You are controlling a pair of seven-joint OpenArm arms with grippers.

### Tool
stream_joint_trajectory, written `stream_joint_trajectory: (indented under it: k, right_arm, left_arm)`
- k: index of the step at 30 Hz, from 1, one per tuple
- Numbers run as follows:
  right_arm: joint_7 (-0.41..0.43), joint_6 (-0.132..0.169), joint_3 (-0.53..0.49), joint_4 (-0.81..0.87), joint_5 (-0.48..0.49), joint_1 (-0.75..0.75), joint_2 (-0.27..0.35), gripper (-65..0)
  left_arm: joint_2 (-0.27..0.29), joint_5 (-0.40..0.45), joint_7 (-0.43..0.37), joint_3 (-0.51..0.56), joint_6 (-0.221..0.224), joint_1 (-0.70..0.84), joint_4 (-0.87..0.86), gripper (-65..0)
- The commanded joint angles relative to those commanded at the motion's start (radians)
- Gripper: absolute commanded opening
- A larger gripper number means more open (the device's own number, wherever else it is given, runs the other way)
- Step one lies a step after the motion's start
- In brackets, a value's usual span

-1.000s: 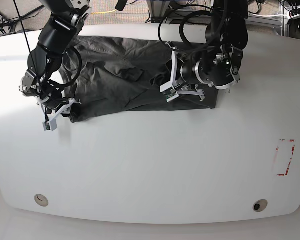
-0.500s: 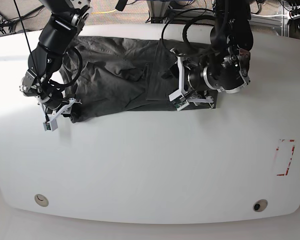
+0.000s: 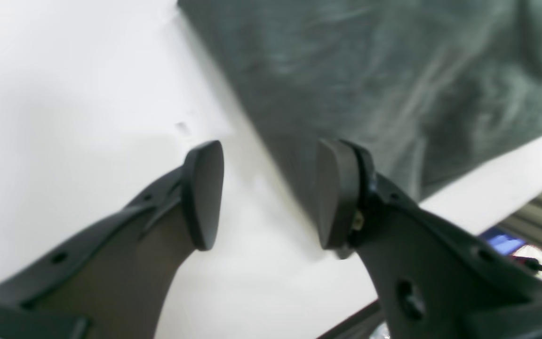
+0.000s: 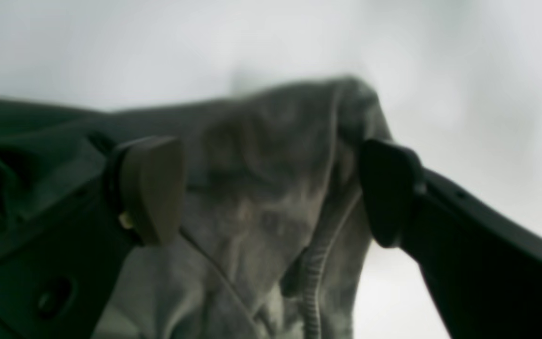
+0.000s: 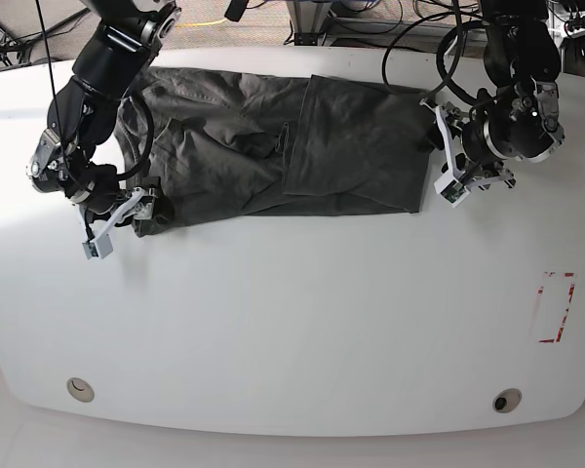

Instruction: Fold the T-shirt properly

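Garment: the dark charcoal-grey short-sleeved T-shirt of thin wrinkly fabric [image 5: 273,151] lies on the far half of the white table [image 5: 302,322], spread left to right.

Left gripper: you find the left gripper [image 5: 451,175] at the scene's right, just off the shirt's right edge. In the left wrist view its black fingertips [image 3: 203,193] stand apart with the shirt's edge and bare table between them. It holds nothing.

Right gripper: the right gripper [image 5: 117,216] sits at the shirt's near-left corner. In the right wrist view its jaws are spread wide, with a bunched hem or sleeve end between them. The pads do not press the cloth, so treat it as unloaded.

Done so far: the right-hand part of the shirt lies as a smooth rectangular panel [image 5: 356,156], which looks like one side already folded over the body. Its edges are straight.

Left to do: the left-hand part [image 5: 200,146] is rumpled and not squared. Judge the task as roughly at its first fold. You should expect a matching fold on the left side and a final fold across the length.

Hard to make out: both wrist views are blurred. You cannot tell sleeve from hem at the left corner. The neck and any label are not identifiable. The upper arms are cut off by the far frame edge.
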Motion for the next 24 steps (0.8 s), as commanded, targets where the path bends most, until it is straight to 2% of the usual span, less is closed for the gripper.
stream_joint_trajectory:
  k: [2, 5, 7, 10, 15, 18, 24]
  right_arm:
    - [-0.015, 0.0, 0.025, 0.023, 0.081, -0.025, 0.012, -9.8]
    - [-0.091, 0.0, 0.132, 0.026, 0.169, -0.057, 0.031, -11.1]
    - [-0.117, 0.0, 0.195, 0.028, 0.209, -0.094, 0.04, -11.1]
    - [-0.121, 0.0, 0.227, 0.028, 0.242, -0.138, 0.077, -11.1]
    - [-0.117, 0.0, 0.236, 0.025, 0.245, -0.209, 0.089, -11.1]
    - [-0.115, 0.0, 0.232, 0.025, 0.239, -0.239, 0.084, -11.1]
    - [-0.095, 0.0, 0.227, 0.023, 0.235, -0.256, 0.021, -11.1]
  left_arm:
    - [0.003, 0.003, -0.037, 0.0, 0.0, 0.018, -0.012, -36.4]
    - [0.005, 0.0, -0.054, 0.0, 0.0, 0.026, -0.064, -36.4]
    - [0.006, 0.0, -0.055, 0.0, 0.0, 0.026, -0.107, -36.4]
    - [0.006, -0.002, -0.069, -0.002, 0.0, 0.025, -0.144, -36.5]
    - [0.0, 0.002, -0.144, -0.003, 0.0, 0.044, -0.153, -36.5]
    - [-0.002, 0.002, -0.155, -0.003, 0.0, 0.051, -0.153, -36.5]
    - [0.002, 0.002, -0.157, -0.006, 0.0, 0.049, -0.153, -36.5]
